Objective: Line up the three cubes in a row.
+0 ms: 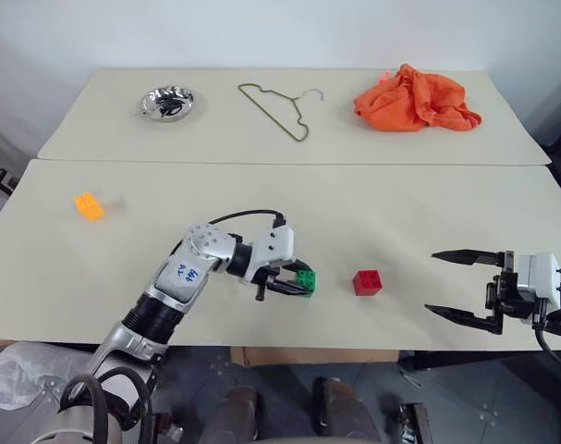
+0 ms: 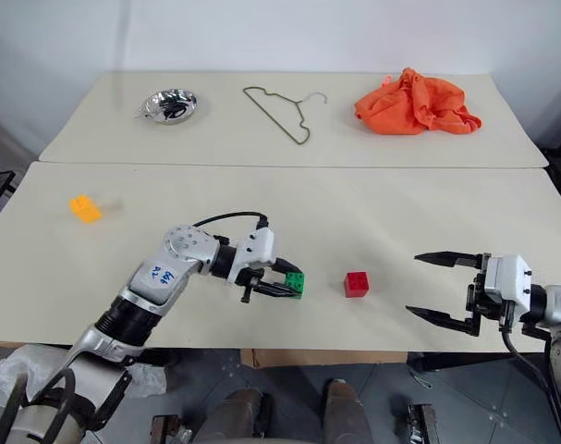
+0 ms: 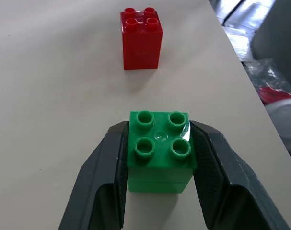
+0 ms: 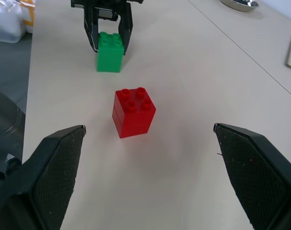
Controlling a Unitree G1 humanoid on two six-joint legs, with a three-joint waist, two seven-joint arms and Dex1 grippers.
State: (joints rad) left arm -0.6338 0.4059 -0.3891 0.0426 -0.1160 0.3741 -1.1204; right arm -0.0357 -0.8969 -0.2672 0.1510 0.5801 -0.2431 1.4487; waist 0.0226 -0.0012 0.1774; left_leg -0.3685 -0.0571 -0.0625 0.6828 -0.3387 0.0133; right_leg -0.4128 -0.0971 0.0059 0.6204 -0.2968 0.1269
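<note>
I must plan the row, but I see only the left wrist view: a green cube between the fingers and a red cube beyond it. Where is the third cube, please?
Observer: The orange-yellow cube lies far off on the robot's left side of the near table, apart from the green cube and the red cube.
Operator: Is the right gripper holding something?
Observer: No. The right gripper hangs open and empty at the robot's right of the red cube.
Operator: Is anything else on the tables?
Observer: On the far table lie a metal bowl, a wire hanger and an orange cloth.
</note>
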